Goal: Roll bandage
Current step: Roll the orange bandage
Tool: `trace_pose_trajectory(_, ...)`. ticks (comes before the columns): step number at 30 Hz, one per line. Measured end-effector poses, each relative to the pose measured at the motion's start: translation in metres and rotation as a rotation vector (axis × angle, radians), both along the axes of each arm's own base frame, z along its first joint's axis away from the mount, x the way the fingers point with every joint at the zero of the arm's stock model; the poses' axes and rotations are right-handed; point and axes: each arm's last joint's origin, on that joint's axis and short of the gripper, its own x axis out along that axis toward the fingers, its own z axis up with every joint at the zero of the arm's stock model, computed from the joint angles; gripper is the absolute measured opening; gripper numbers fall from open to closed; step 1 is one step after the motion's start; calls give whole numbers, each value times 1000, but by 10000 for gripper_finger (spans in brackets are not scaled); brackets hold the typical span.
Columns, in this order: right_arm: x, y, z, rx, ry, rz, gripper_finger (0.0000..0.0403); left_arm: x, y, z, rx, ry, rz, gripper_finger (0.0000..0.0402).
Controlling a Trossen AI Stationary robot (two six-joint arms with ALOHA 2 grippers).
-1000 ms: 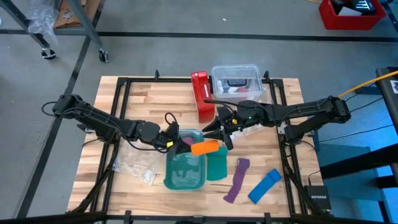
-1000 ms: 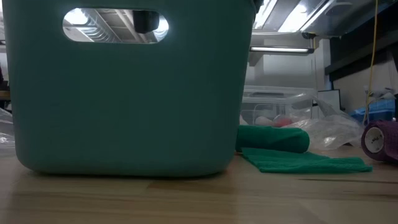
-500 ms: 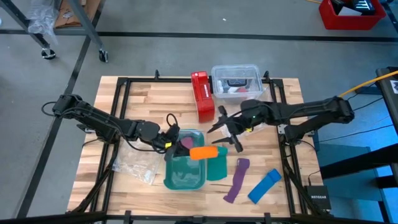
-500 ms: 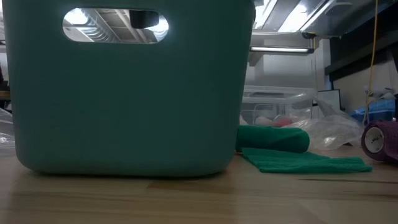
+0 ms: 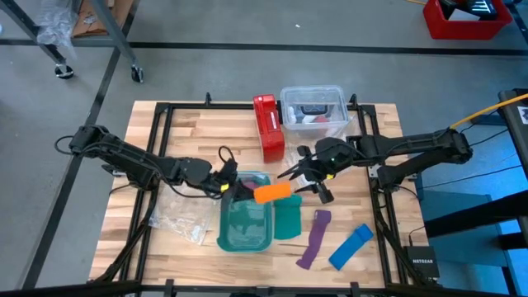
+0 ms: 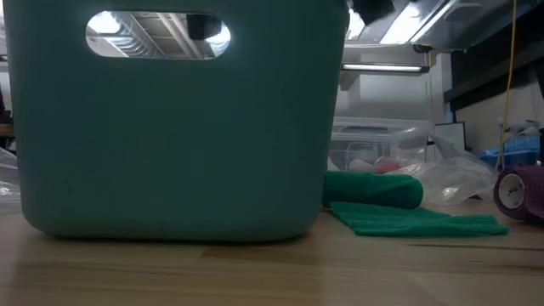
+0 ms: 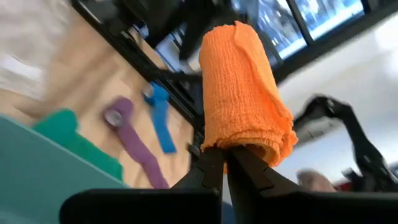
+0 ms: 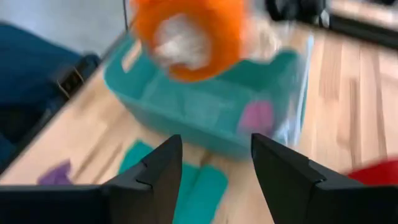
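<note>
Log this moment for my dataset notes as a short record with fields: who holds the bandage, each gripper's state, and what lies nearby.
bandage: orange roll, held above the teal bin
left gripper: shut on the bandage's end
right gripper: open, beside the roll's far end, holding nothing
nearby: purple strip, blue strip, red box

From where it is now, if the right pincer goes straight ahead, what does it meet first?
Probably the orange bandage, rolled and held up by the shut left pincer. The open right pincer faces its end; depth is unclear.
</note>
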Motion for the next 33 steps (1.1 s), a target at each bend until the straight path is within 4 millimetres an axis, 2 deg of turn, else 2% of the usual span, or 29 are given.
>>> trace_pose_trajectory(6, -5, -1, -6, 5, 85, -25, 193, -1, 23, 4, 10, 6, 86, 0)
trace_pose_trajectory(11, -5, -1, -7, 9, 99, -30, 193, -19, 46, 13, 43, 65, 158, 0)
trace_pose_trajectory(15, -6, -1, -7, 9, 108, -31, 193, -48, 60, 23, 82, 152, 242, 0)
trace_pose_trajectory(22, -6, -1, -7, 9, 109, -31, 193, -122, 71, 37, 129, 266, 436, 0)
trace_pose_trajectory(28, -6, -1, -7, 31, 118, -50, 193, -172, 73, 26, 91, 440, 566, 0)
trace_pose_trajectory(33, -6, -1, -7, 47, 125, -64, 193, -191, 74, 10, 60, 633, 629, 0)
